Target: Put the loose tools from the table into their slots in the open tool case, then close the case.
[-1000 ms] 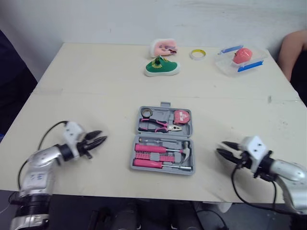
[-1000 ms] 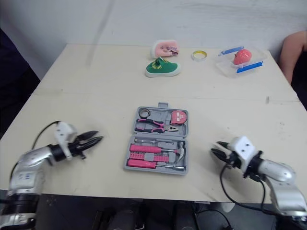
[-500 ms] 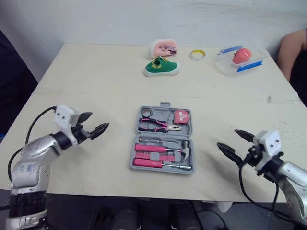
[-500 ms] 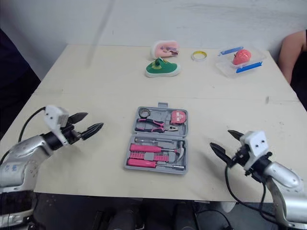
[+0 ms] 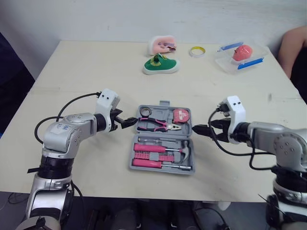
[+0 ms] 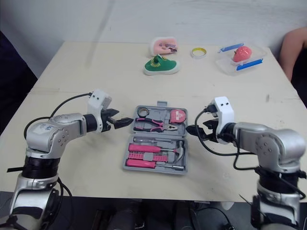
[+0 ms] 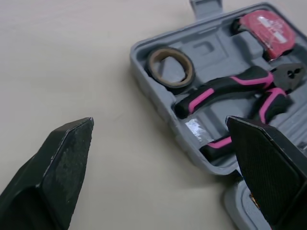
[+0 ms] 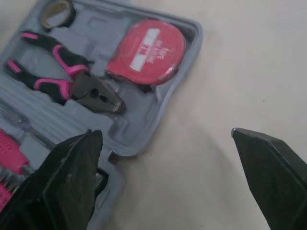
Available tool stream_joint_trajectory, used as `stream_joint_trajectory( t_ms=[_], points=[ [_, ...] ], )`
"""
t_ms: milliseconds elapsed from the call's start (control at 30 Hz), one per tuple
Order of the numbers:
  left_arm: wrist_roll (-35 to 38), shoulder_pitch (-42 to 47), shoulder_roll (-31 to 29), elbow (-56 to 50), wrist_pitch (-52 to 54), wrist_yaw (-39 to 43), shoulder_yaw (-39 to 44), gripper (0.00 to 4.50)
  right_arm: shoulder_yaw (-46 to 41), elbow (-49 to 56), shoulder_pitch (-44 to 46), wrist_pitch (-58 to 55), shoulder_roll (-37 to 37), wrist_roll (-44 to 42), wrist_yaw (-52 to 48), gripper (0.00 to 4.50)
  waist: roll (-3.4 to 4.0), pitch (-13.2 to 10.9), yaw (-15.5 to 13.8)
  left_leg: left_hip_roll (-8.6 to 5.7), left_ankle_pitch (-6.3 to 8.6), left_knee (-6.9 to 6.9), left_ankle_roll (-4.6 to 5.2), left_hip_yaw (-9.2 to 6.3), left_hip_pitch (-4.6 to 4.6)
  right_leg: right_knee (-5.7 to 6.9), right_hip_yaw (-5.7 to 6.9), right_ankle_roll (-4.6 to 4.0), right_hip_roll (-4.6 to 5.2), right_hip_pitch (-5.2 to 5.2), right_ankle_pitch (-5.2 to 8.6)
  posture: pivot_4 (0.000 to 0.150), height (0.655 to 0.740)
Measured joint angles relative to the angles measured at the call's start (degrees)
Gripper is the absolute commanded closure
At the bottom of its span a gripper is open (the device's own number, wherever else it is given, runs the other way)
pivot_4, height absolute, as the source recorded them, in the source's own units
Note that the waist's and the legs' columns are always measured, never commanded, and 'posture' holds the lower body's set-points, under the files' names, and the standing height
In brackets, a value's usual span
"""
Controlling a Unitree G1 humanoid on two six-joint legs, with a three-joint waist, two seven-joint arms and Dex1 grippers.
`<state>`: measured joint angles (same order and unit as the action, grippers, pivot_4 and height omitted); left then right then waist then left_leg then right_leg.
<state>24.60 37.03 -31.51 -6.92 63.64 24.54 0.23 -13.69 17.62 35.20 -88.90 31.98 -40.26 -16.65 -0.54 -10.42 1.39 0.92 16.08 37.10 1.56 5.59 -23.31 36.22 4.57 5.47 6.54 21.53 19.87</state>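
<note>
Nearest, at lower centre of the head views, the tool case (image 5: pixel 165 104) lies open and flat on the table (image 5: pixel 86 72). Its near half holds a pink-handled driver, a slim clear screwdriver, a pink bit strip and a hammer (image 5: pixel 179 151). Every slot I can read looks filled and no loose tool shows beside the case, so I judge that only the closing is left. At mid-frame the 2 pincers flank the far half. The left pincer (image 5: pixel 130 122) is just beside the case's left wall, level with the pliers (image 5: pixel 158 126), and its fingers are spread wide with nothing between them. The right pincer (image 5: pixel 200 129) is just off the right wall near the tape measure (image 5: pixel 181 115), equally wide and empty. I cannot tell whether either fingertip touches the plastic. Risks: a tip nudging the wall would slide the light case. Lifting 1 side ahead of the other would twist the half about its hinge. Tipping the far half over could shake out the pliers, the tape measure or the tape roll (image 5: pixel 145 112) if they sit loosely, and a proud handle would stop the halves meeting. Towards the top of the frame, well apart from the case, lie a green shoe (image 5: pixel 160 65), a pink object (image 5: pixel 163 45), a yellow ring (image 5: pixel 195 51) and a clear box (image 5: pixel 241 55). A person's arm (image 5: pixel 293 48) shows at the upper right edge.
</note>
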Motion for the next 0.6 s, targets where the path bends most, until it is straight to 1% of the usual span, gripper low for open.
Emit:
stream_joint_trajectory(
  t_ms=[100,267,600],
  points=[
    [-0.71,1.05,0.48,1.53,0.82,-0.34,-1.42,0.04,1.95,-2.39,3.18,-2.71,-1.85,1.15,3.09,0.0,0.0,0.0,-0.13,-0.02,-0.04,-0.01,-0.02,0.0,0.01,0.08,-0.01,0.0,0.01,0.02,0.0,0.15,0.74],
    [-2.8,1.72,4.34,6.71,0.58,-1.74,-2.95,0.04,3.64,-7.18,6.3,-3.31,-5.98,2.21,8.81,0.0,-0.01,-0.01,-0.21,-0.04,-0.07,-0.01,-0.03,0.02,-0.02,0.13,-0.02,0.0,0.01,0.07,0.0,0.15,0.74],
    [-6.63,3.83,5.9,10.03,-2.16,-2.15,-4.61,0.04,4.6,-11.58,7.16,-3.32,-6.02,2.18,13.57,0.0,-0.01,-0.01,-0.06,-0.04,-0.1,-0.01,-0.05,0.07,0.01,0.19,-0.04,0.0,0.01,0.07,0.0,0.15,0.74]
  ],
)
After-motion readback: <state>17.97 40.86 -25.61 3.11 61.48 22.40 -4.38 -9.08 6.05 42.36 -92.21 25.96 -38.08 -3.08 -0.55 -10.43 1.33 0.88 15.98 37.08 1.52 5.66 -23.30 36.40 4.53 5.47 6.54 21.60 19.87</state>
